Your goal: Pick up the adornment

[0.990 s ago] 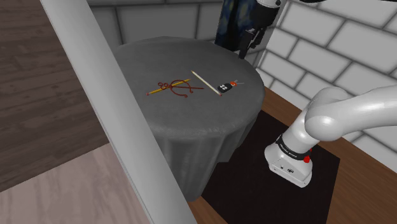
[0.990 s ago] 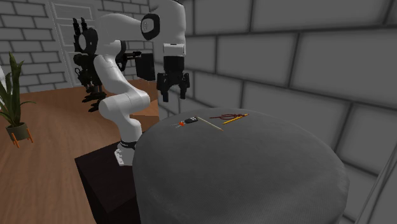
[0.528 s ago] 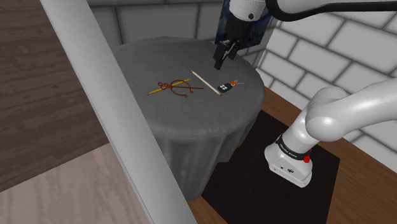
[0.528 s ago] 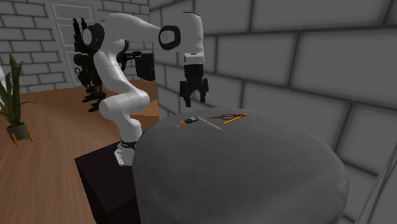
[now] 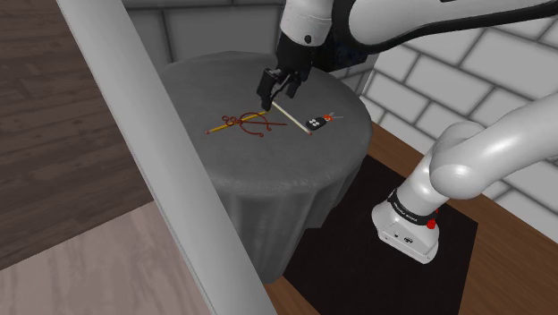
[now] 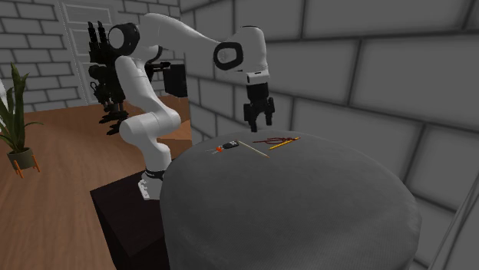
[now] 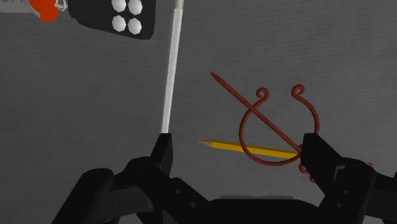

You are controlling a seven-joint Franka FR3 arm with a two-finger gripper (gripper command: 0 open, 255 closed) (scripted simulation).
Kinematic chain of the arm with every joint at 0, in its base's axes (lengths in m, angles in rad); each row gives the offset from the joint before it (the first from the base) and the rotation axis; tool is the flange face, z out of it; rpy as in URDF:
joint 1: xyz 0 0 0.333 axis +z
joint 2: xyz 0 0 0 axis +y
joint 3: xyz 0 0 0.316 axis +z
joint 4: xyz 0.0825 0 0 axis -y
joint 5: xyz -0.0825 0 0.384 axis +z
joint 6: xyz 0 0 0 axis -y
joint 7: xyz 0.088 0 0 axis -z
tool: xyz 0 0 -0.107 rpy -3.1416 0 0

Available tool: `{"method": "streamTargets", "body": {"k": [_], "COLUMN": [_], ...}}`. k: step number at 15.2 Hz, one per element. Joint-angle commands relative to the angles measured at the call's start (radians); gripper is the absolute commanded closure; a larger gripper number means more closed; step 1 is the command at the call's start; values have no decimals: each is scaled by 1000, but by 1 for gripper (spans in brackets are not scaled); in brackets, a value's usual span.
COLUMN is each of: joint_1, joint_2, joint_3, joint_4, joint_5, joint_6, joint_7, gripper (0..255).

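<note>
Over the round grey-draped counter (image 5: 268,174) in the shoulder view, the claw (image 5: 275,97) hangs with its fingers apart and nothing between them. The adornment (image 5: 251,126), a dark red open ring with a long pin, lies flat on the cloth just below and past the fingertips. A yellow pencil (image 5: 234,121) crosses it. A thin white stick (image 5: 293,119) starts close under the claw and runs off toward the arm's stand (image 5: 393,268). A small black fob (image 5: 315,123) sits at the stick's far end, well clear of the fingers. A broad grey post (image 5: 152,161) in the foreground cuts across the counter's near edge.

From the second exterior view, the claw (image 6: 259,125) points down, clear of the counter (image 6: 292,207). The adornment (image 6: 270,141) and pencil (image 6: 285,142) lie just beneath it, on the side away from the arm's base. The stick (image 6: 253,148) and fob (image 6: 226,146) lie on the base's side. A potted plant (image 6: 17,115) stands far off on the wood floor.

Looking along the claw (image 7: 236,140) in the wrist view, the fingers stand wide and touch nothing. The adornment (image 7: 253,112) lies between them, nearer one finger (image 7: 316,153), which hides part of the ring. The pencil (image 7: 222,146) crosses the ring in the gap. The stick (image 7: 170,70) ends right at the other finger, and the fob (image 7: 114,16), with white buttons and an orange tag (image 7: 44,7), lies beyond it.
</note>
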Motion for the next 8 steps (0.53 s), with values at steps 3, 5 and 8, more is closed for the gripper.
{"method": "streamTargets", "body": {"k": [3,5,8], "joint_1": [-10,-16,-19], "joint_2": [114,176,211], "joint_3": [70,107,126], "joint_4": [68,110,110], "joint_5": [-14,-35,-51], "joint_6": [85,121,164], "joint_7": [97,151,180], "gripper": [0,0,0]}}
